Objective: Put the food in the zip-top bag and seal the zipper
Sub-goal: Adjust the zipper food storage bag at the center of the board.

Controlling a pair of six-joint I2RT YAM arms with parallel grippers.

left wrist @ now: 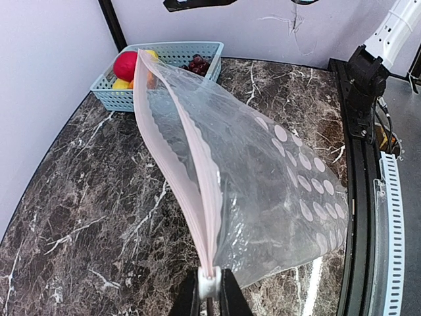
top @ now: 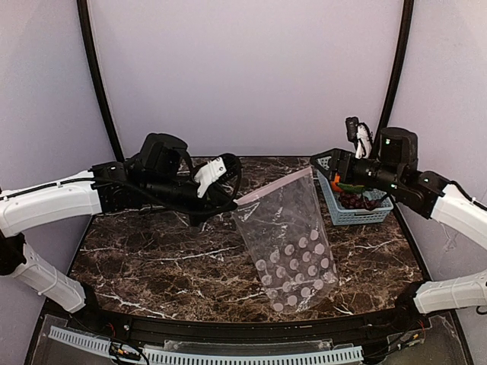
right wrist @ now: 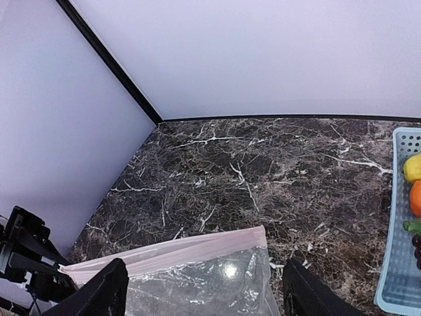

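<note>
Left wrist shows left jaws clenched on the zipper (left wrist: 197, 178); right wrist, right jaws apart.

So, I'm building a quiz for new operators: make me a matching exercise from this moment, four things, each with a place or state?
1 left pincer
2 right pincer
3 red apple
4 zipper

a in the light-blue basket
b wide open
c unsealed, pinkish strip
d shut on the zip-top bag at its end

Pairs: 1-d, 2-b, 3-a, 4-c
</note>
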